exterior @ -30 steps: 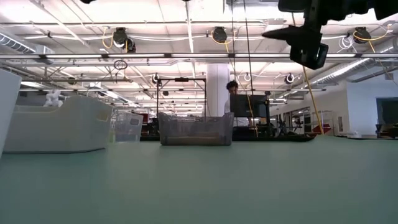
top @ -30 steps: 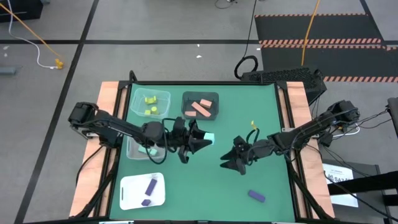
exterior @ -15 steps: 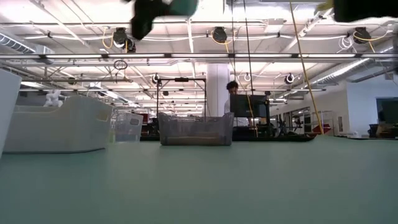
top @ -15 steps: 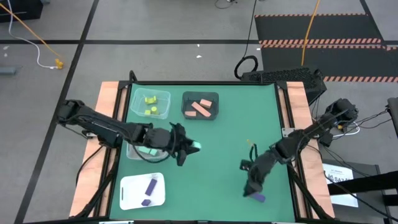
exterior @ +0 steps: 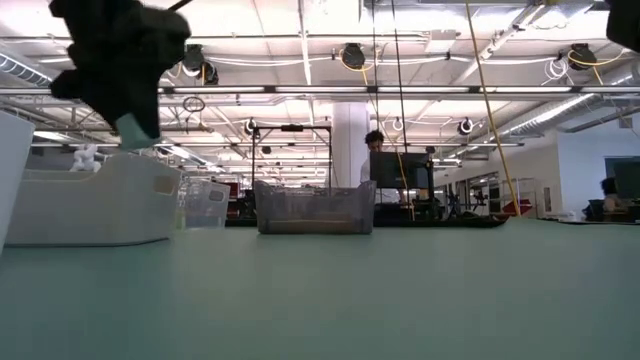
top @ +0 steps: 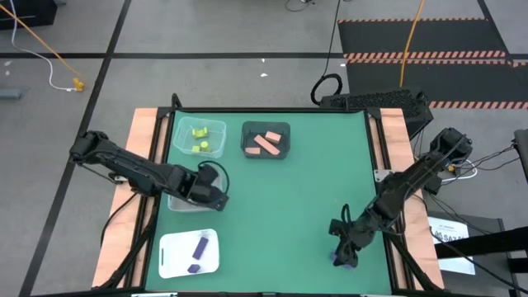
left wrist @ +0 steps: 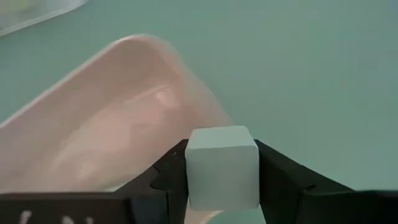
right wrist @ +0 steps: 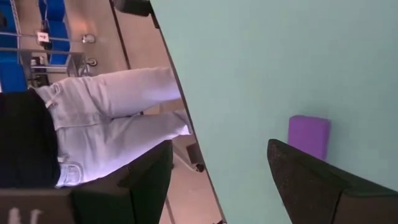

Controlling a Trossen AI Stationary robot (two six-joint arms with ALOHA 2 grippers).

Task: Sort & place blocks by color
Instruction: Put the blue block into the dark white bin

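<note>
My left gripper (top: 211, 195) is shut on a mint-teal cube (left wrist: 222, 165) and stands over the near right corner of a clear bin (top: 183, 200) at the table's left. In the low view the cube (exterior: 133, 127) shows at the gripper's lower tip. My right gripper (right wrist: 227, 180) is open near the table's near right corner. A purple block (right wrist: 308, 135) lies flat on the green table just ahead of its fingers; from above the block (top: 338, 261) is mostly hidden by the gripper (top: 343, 250). My left gripper pinches the cube between its two fingers, one on each of two opposite sides (left wrist: 189, 168). The fingers come from above, slanting down. The cube is lifted clear, above the clear bin's wall (left wrist: 124, 112).
A clear bin with yellow-green blocks (top: 200, 137) and a dark bin with salmon blocks (top: 266, 141) stand at the far edge. A white tray with purple blocks (top: 189, 252) lies at the near left. A person in jeans (right wrist: 112, 124) stands beyond the table's edge.
My left gripper has carried the mint-teal cube from the table's middle toward its left edge, tipping from nearly level to pointing down, and now stands over the clear bin. My right gripper has swung toward the near right corner and gone down toward the purple block, staying open.
</note>
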